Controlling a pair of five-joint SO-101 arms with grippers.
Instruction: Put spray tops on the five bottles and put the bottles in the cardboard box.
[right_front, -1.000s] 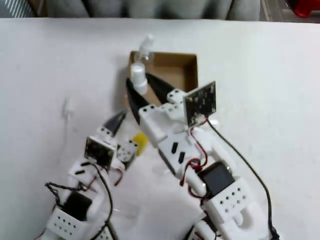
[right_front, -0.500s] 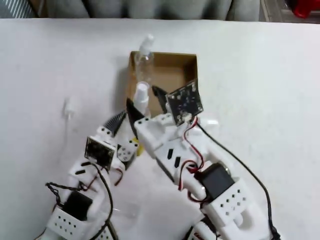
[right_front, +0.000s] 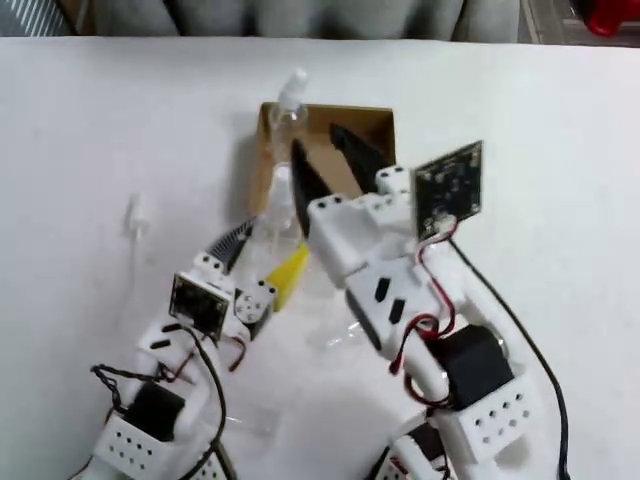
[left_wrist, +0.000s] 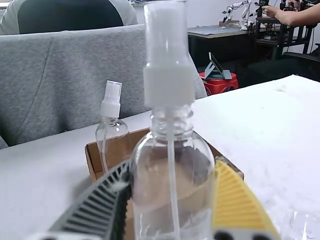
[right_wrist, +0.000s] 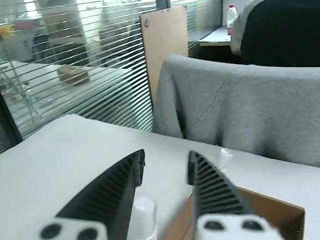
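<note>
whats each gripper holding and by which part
The left gripper clamps the clear bottle by its round body, below the spray top. The right gripper is open and holds nothing.

The left tool (left_wrist: 172, 172) clamps a clear spray-topped bottle (left_wrist: 170, 145) between its grey and yellow jaws. Behind it, a second bottle (left_wrist: 111, 131) stands at the cardboard box (left_wrist: 94, 156) corner.

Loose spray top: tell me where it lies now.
High view: the loose spray top lies on the table, left of the cardboard box, out beyond the left gripper, touching neither.
</note>
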